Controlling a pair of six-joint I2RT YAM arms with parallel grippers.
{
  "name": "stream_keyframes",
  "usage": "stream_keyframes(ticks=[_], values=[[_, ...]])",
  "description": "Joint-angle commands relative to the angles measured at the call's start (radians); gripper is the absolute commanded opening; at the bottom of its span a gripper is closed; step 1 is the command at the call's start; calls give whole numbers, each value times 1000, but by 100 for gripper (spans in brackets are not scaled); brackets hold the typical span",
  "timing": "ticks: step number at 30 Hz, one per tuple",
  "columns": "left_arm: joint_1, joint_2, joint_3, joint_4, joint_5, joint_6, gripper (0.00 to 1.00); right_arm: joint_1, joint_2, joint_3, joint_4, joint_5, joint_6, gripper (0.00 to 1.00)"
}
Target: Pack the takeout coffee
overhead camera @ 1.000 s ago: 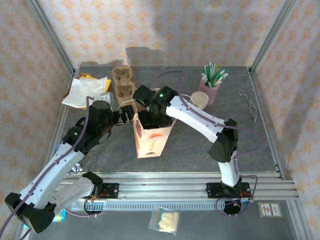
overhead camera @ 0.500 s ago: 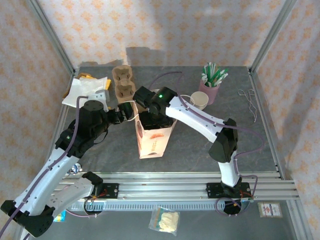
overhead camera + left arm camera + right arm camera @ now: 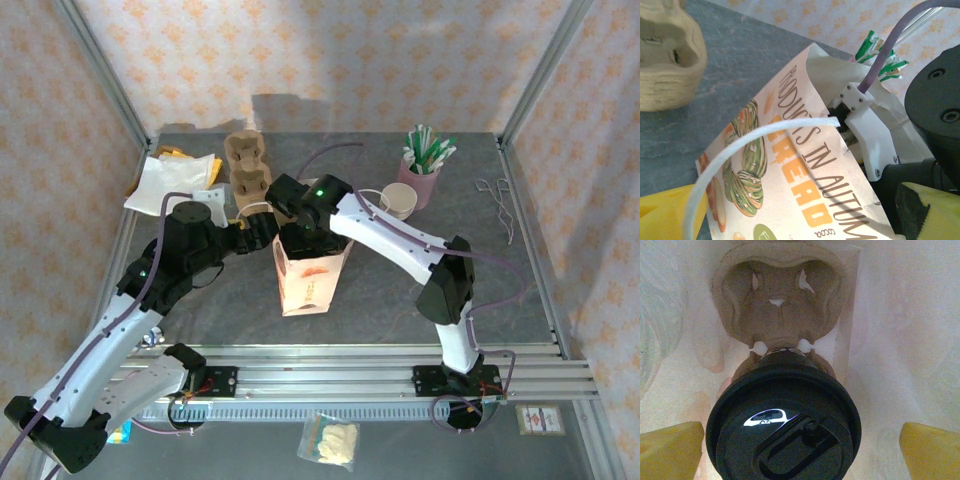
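the takeout coffee sits inside the paper bag, seated in a socket of a brown pulp tray on the bag's floor. the right gripper hangs in the bag's mouth directly above the cup. its fingers are spread wide on either side of the lid and touch nothing. the left gripper is at the bag's left side, fingers apart too. the bag's white handle loop arches between them but is not pinched.

the risk, as i judge it, lies in the way out. nothing holds the bag, so if the right gripper drags against a paper wall as it lifts, the bag could tilt or rise with it and upset the cup. a left finger snagging the handle loop could tug the bag over the same way.

seen from above inside the bag, the cup presents its round black lid, glossy, with a raised sip tab. its paper body is hidden beneath the lid.
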Motion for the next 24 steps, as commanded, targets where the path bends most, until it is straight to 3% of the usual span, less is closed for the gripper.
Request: stream_keyframes(ticks=[1,24], values=[[10,10,-22,52,69,-30,97,4,19,10,-17,47,6,100],[11,-25,-115,17,26,7,87,-7,1,48,-17,36,13,100]])
